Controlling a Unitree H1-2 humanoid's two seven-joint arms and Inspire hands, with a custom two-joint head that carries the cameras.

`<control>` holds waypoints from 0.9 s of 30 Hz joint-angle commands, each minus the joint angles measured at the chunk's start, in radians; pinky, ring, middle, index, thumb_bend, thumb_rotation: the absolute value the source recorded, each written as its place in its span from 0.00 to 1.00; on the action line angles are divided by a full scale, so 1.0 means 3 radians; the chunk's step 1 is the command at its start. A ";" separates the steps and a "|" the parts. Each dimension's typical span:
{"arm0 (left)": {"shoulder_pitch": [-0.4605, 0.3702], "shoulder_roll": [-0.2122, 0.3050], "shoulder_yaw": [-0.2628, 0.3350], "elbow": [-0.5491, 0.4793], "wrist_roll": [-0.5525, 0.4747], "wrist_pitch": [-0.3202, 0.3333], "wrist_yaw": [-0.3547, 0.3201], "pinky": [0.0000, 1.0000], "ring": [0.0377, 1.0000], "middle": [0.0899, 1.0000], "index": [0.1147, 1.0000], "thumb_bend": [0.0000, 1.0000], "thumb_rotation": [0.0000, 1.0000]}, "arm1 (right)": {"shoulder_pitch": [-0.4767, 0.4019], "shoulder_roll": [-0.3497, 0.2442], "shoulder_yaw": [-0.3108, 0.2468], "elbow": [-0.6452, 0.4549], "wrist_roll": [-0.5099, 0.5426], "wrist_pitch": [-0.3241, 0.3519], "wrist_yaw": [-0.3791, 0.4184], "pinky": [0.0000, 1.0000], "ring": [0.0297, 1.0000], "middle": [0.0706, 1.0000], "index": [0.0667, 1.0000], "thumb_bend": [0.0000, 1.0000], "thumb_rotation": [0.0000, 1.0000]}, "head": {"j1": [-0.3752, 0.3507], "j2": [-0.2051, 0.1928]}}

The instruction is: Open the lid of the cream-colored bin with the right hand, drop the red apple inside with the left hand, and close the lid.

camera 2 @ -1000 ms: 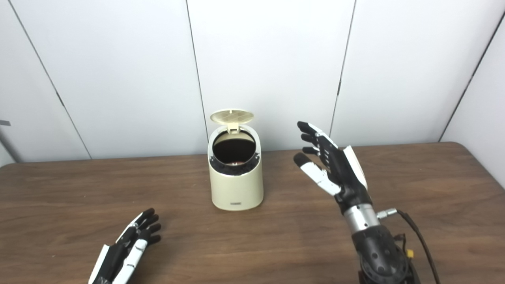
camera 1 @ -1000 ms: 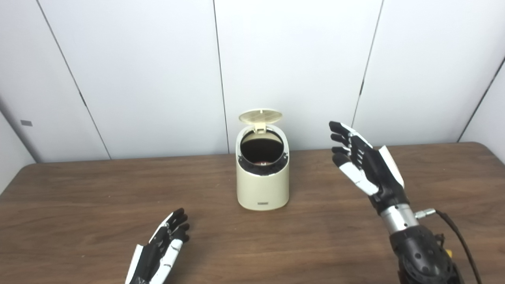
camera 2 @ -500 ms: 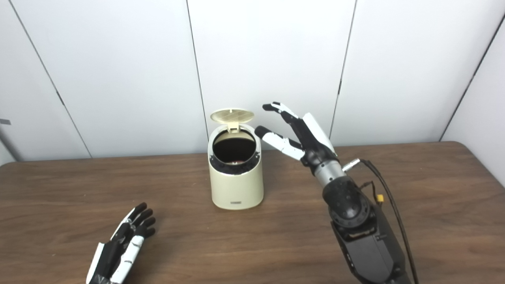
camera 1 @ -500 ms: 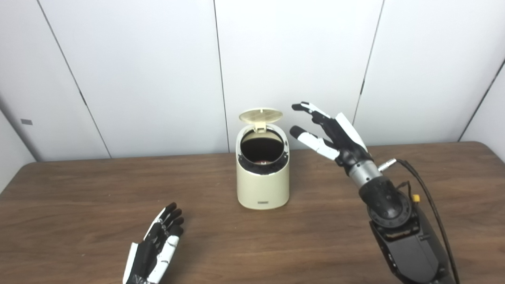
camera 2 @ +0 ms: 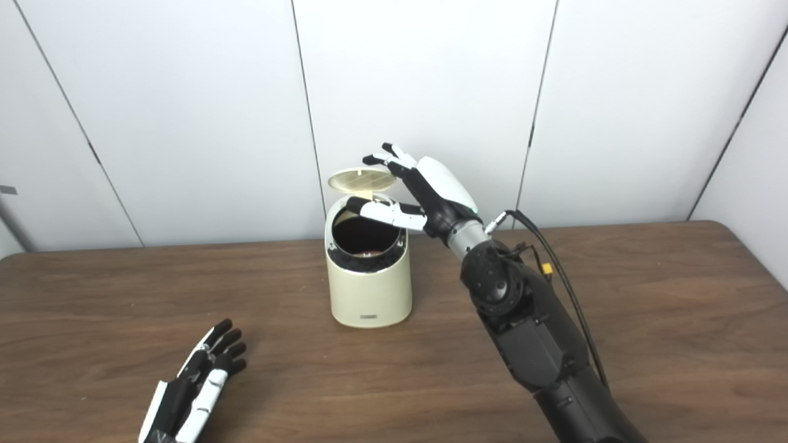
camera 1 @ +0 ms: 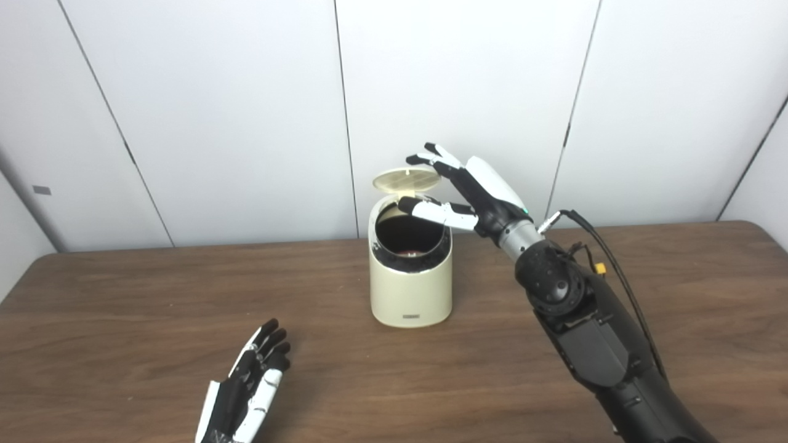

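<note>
One cream-colored bin (camera 1: 410, 283) sits mid-table, smooth rounded plastic with a slanted round mouth, dark inside with a tiny hint of red at the bottom, can't tell what it is. Its disc lid (camera 1: 406, 179) is flipped up at 12 o'clock, ribbed underside showing. The right hand (camera 1: 471, 194) hovers at the bin's 1 o'clock, fingers spread, holding nothing, thumb over the rim, fingertips just by the lid. The left hand (camera 1: 246, 387) is held above the table, open and empty, at 7 o'clock. Wood-grain brown table (camera 1: 123, 320), plain white panel walls (camera 1: 215, 111) behind.

bin (camera 1: 410, 280) on table (camera 1: 123, 295), centre-back
</note>
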 commanded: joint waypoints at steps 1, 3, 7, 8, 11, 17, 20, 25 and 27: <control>-0.0011 -0.0012 -0.0024 -0.0054 -0.0011 -0.0086 -0.0008 0.85 0.86 0.88 0.92 0.57 0.63 | -0.0212 -0.0002 0.0009 -0.0077 -0.0022 -0.0111 -0.0004 0.90 1.00 0.99 0.83 0.73 0.88 | 0.0012 0.0007; -0.0007 -0.0023 -0.0027 -0.0069 -0.0006 -0.0076 0.0003 0.84 0.86 0.88 0.91 0.57 0.63 | -0.0184 -0.0037 0.0039 -0.0159 -0.0038 -0.0137 0.0051 0.90 1.00 1.00 0.84 0.72 0.88 | 0.0018 0.0017; -0.0008 -0.0029 -0.0031 -0.0070 -0.0009 -0.0079 0.0009 0.84 0.86 0.88 0.91 0.57 0.62 | -0.0080 -0.0123 0.0105 -0.0416 -0.0176 -0.0083 0.0133 0.93 1.00 1.00 0.81 0.71 0.87 | 0.0018 0.0019; -0.0008 -0.0028 -0.0034 -0.0066 -0.0004 -0.0082 0.0008 0.84 0.86 0.88 0.91 0.58 0.63 | -0.0046 -0.0145 0.0111 -0.0483 -0.0205 -0.0063 0.0158 0.93 1.00 1.00 0.81 0.70 0.86 | 0.0019 0.0023; -0.0011 -0.0034 -0.0042 -0.0052 0.0008 -0.0086 0.0014 0.83 0.86 0.88 0.90 0.59 0.63 | 0.0059 -0.0209 0.0109 -0.0634 -0.0255 -0.0087 0.0195 0.95 1.00 1.00 0.81 0.69 0.83 | 0.0024 0.0023; -0.0013 -0.0031 -0.0056 -0.0026 0.0042 -0.0071 0.0023 0.82 0.85 0.88 0.91 0.58 0.62 | 0.0215 -0.0312 0.0099 -0.0823 -0.0334 -0.0136 0.0260 1.00 1.00 1.00 0.82 0.66 0.80 | 0.0015 0.0035; -0.0017 -0.0032 -0.0060 -0.0015 0.0043 -0.0095 0.0020 0.82 0.85 0.88 0.90 0.58 0.61 | 0.0264 -0.0346 0.0101 -0.0860 -0.0377 -0.0151 0.0272 1.00 1.00 1.00 0.82 0.65 0.77 | 0.0015 0.0035; -0.0018 -0.0031 -0.0062 -0.0036 0.0028 -0.0086 0.0015 0.81 0.85 0.88 0.89 0.58 0.60 | 0.0313 -0.0375 0.0094 -0.0867 -0.0395 -0.0151 0.0295 0.97 1.00 1.00 0.83 0.65 0.77 | 0.0014 0.0079; -0.0018 -0.0031 -0.0068 -0.0049 0.0049 -0.0085 0.0022 0.81 0.85 0.87 0.88 0.58 0.61 | 0.0322 -0.0379 0.0086 -0.0856 -0.0384 -0.0154 0.0297 0.98 1.00 1.00 0.83 0.65 0.77 | 0.0014 0.0085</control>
